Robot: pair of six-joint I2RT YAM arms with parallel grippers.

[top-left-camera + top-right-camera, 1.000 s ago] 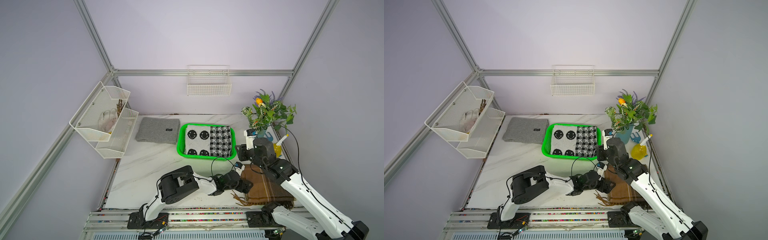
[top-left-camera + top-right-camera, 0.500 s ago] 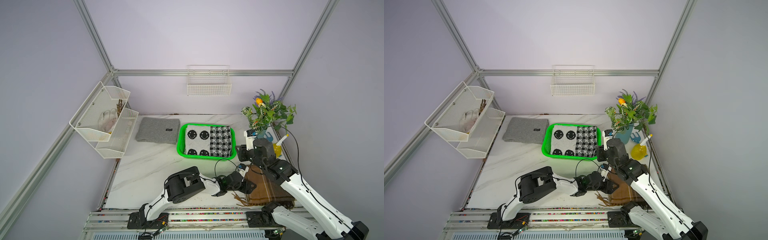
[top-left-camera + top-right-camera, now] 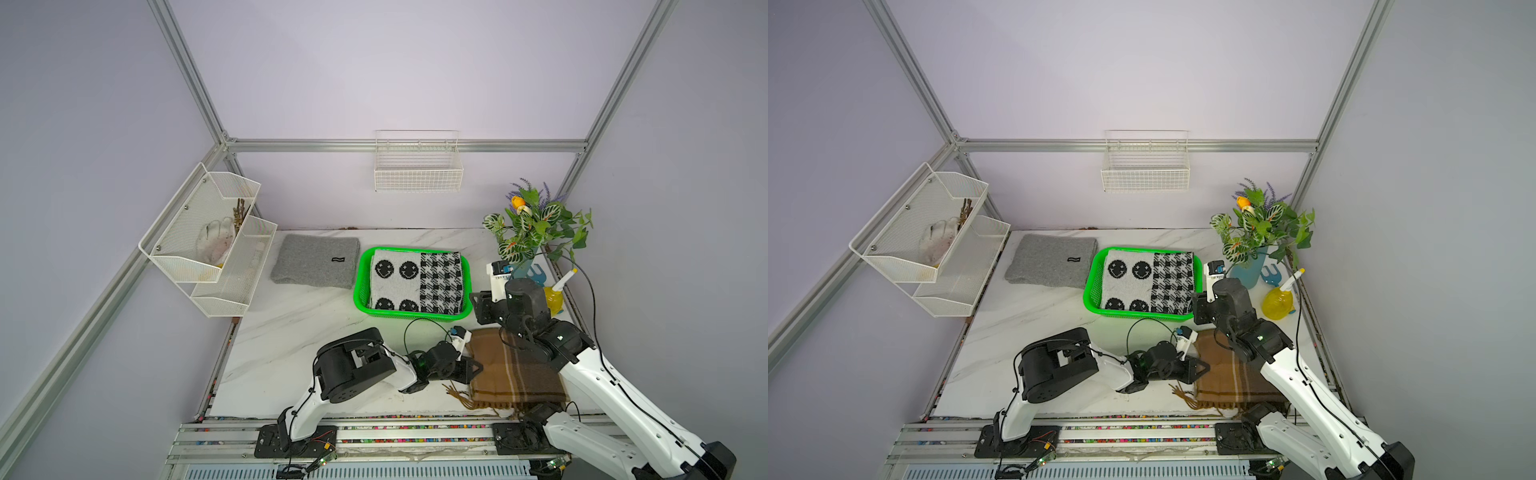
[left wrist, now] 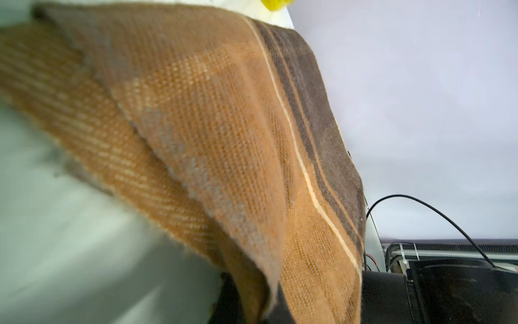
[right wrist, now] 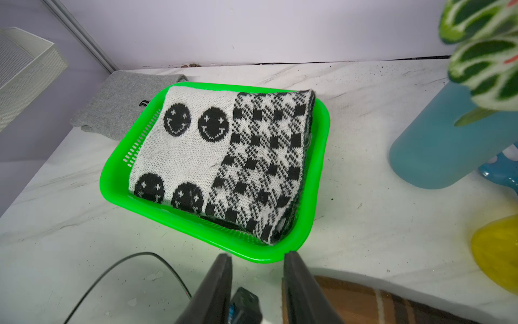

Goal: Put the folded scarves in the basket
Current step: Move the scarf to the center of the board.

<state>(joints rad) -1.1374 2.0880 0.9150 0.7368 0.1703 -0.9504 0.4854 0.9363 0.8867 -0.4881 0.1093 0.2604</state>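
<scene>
The folded scarf [image 3: 515, 374], brown plaid with a fringe, is seen lying on the near right part of the desk [image 3: 291, 332], outside the basket [image 3: 359, 286] and just near of it. The left end effector [image 3: 473, 368] is placed at the scarf's left edge and is closed on the fabric. In the left wrist view the scarf [image 4: 224, 140] is seen raised off the desk at that edge, running down to the black end effector parts. The same contact at the left edge is shown in both top views [image 3: 1200, 370]. The right end effector [image 3: 482, 306] is held above the desk between the basket's near right corner and the scarf's far edge. Its fingers [image 5: 221, 269] are seen apart in the right wrist view, with nothing gripped between them, so it is open. The basket [image 5: 112, 179] is bright green and is set mid-desk toward the far side. It is already filled by a black-and-white knit scarf [image 3: 415, 282] with smiley faces and checks. A grey knit piece [image 3: 316, 266] is laid flat just left of the basket, touching or nearly touching its left wall. A blue vase [image 3: 1246, 272] with a plant and a yellow spray bottle [image 3: 1277, 303] are stood at the far right. A white mesh shelf [image 3: 208, 241] is mounted on the left wall and a white wire basket [image 3: 417, 166] on the far wall.
</scene>
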